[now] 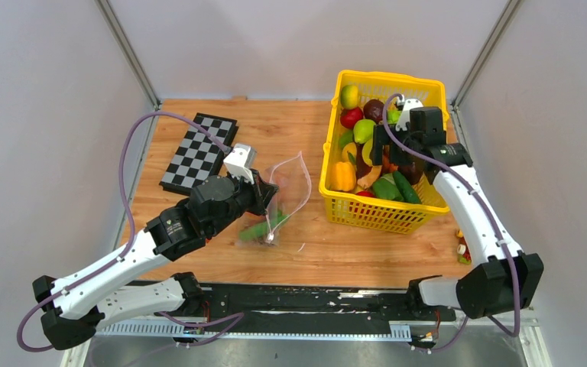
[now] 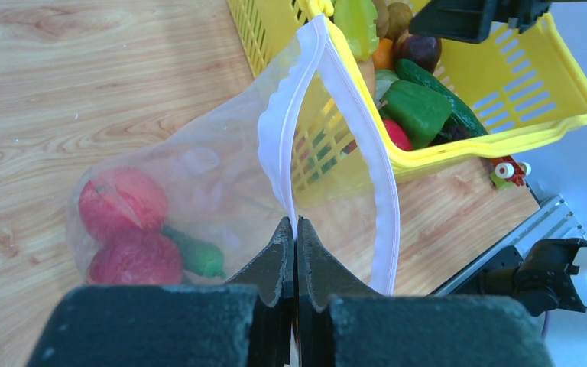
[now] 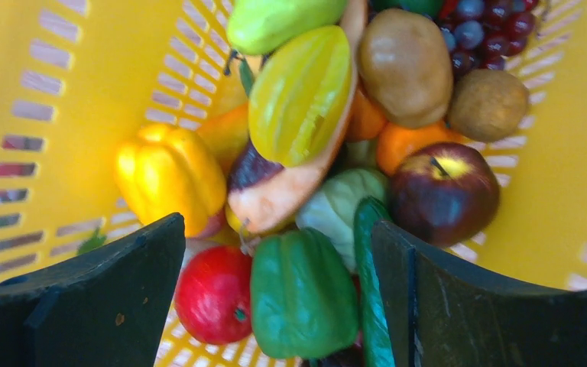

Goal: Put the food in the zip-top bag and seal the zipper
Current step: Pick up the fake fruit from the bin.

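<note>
The clear zip-top bag (image 2: pixel 214 168) lies on the wooden table, its mouth gaping toward the basket. My left gripper (image 2: pixel 296 225) is shut on one lip of the pinkish-white zipper (image 2: pixel 271 141) and holds that edge up. Inside the bag are two red apples (image 2: pixel 122 202) and a green piece (image 2: pixel 199 258). From above, the left gripper (image 1: pixel 264 195) sits at the bag (image 1: pixel 290 180). My right gripper (image 3: pixel 277 229) is open inside the yellow basket, above food that includes a green pepper (image 3: pixel 302 294), with a red apple (image 3: pixel 214 294) and a cucumber (image 3: pixel 371 290) beside it; nothing is held.
The yellow mesh basket (image 1: pixel 386 76) at the right holds several toy fruits and vegetables. A chessboard (image 1: pixel 199 153) lies at the back left. Tiny orange-red blocks (image 1: pixel 462 248) sit by the right arm. The right gripper (image 1: pixel 394 153) hangs over the basket's middle.
</note>
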Action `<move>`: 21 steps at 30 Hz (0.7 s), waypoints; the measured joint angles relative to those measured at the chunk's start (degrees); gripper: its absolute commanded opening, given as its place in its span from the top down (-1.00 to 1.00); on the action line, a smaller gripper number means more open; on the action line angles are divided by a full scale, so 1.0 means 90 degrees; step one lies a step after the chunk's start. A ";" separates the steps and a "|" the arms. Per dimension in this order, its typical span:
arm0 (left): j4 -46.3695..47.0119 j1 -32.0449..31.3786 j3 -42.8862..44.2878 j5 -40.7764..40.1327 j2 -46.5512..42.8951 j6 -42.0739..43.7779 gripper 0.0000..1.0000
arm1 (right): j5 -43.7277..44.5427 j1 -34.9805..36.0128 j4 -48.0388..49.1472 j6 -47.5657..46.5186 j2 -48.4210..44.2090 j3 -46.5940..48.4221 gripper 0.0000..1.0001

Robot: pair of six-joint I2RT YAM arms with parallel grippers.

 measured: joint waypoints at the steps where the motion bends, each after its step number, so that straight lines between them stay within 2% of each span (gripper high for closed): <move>1: 0.0000 0.0000 0.0000 0.0000 0.0000 0.0000 1.00 | -0.0083 -0.0019 0.0080 0.0134 0.0078 -0.0024 -0.77; 4: 0.0000 0.0000 0.0000 0.0000 0.0000 0.0000 1.00 | -0.0301 -0.0017 0.0486 0.0544 0.0449 0.0078 -0.81; 10: -0.0010 0.0000 0.0000 -0.0002 0.0000 -0.0002 1.00 | -0.0136 -0.0015 0.1115 0.1260 0.1741 0.1042 -0.85; 18: -0.0085 0.0000 0.0000 -0.0010 -0.0092 -0.0010 1.00 | 0.0289 -0.0019 0.1608 0.1996 0.3247 0.1712 -0.60; 21: -0.0112 0.0000 0.0000 -0.0015 -0.0129 -0.0017 1.00 | 0.0406 -0.0019 0.1518 0.2064 0.3648 0.1885 -0.36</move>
